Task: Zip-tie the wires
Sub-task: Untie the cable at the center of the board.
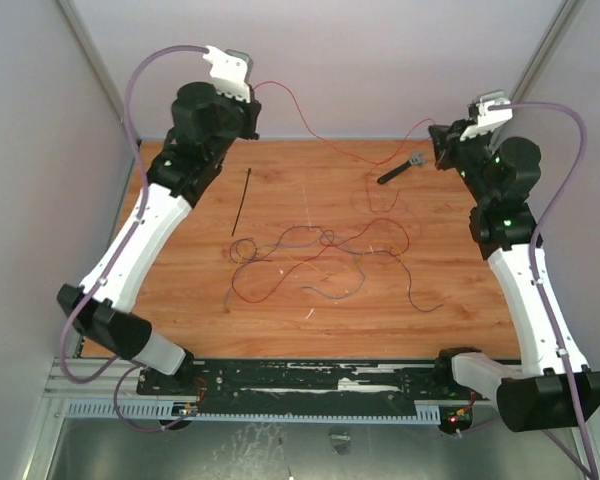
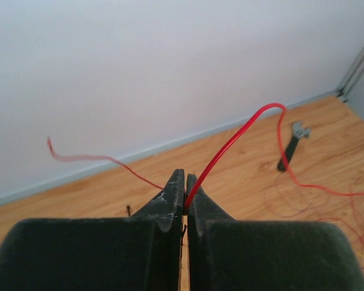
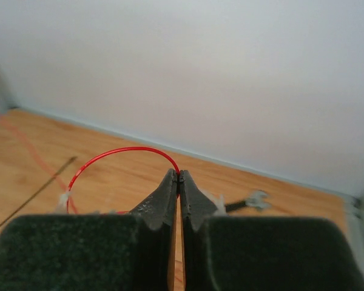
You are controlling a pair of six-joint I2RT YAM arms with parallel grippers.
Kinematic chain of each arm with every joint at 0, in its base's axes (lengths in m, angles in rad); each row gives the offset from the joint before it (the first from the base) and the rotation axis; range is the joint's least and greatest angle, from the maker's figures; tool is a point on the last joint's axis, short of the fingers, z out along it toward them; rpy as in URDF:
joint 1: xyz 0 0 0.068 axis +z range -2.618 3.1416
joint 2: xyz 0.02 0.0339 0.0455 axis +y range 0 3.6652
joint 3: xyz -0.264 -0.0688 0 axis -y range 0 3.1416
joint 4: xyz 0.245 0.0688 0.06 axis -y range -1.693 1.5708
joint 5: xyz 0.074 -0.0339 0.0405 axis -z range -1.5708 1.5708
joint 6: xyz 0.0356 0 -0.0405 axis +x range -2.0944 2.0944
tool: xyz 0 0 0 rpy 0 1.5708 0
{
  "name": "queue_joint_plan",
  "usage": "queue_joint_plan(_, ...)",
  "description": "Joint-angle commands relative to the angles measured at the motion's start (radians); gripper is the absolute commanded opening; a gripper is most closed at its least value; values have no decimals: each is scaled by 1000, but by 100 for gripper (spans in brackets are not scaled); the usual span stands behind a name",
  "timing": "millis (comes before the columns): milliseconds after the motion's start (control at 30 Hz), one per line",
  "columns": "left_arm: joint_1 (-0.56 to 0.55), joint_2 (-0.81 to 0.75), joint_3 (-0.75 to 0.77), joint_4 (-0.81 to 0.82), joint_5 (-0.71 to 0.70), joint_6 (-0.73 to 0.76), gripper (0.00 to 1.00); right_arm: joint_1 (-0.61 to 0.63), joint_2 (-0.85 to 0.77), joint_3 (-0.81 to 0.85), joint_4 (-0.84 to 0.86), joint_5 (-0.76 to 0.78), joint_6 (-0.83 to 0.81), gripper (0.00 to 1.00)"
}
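Along the far edge of the worktop [image 1: 200, 310], one red strand [image 1: 310, 130] of the wires hangs in a slack arc between both arms, clear of the surface.

- Left gripper [image 1: 252, 92]: raised over the far-left corner, clenched on the red strand; the wrist view shows the jaws pressed together with the strand coming out at the tips and a short free tail curling off to the side.
- Right gripper [image 1: 440, 138]: raised near the far-right corner, likewise clenched on the same strand at the very tips.
- Wires [image 1: 320, 240]: the bulk lies as a loose tangle at mid-worktop, red mixed with dark and grey loops.
- Zip tie [image 1: 241, 203]: flat on the worktop, toward the far-left, apart from the tangle, untouched.
- Black tool [image 1: 400, 170] with grey head: lies near the far-right corner, under the strand.

Handling, as judged: the wires look feather-light and limp, prone to snagging and slipping from a tip pinch; better gathered where several loops cross. The zip tie looks stiff, thin and low-lying, hard to get under; take it near one end.
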Motion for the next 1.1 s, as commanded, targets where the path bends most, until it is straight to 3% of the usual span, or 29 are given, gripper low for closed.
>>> queue_joint_plan(0,0,-137,77,100,119,-34,0,-7,-24,-96,224,-367,165,0)
queue_joint_plan(200,0,-170,201,313,356,-211,0,-4,23,-84,229,-445,254,0)
queue_joint_plan(367,0,-201,183,493,374,-336,0,5,83,-71,305,-501,334,0)
queue_joint_plan(633,1,-170,137,461,354,-327,0,6,286,53,270,-332,307,0)
queue_joint_plan(800,1,-34,209,453,387,-340,0,7,465,164,334,-402,379,0)
queue_joint_plan(967,1,101,267,448,378,-327,0,6,639,313,280,-311,347,0)
queue_joint_plan(1067,1,144,263,434,342,-285,0,7,737,474,135,-305,294,26)
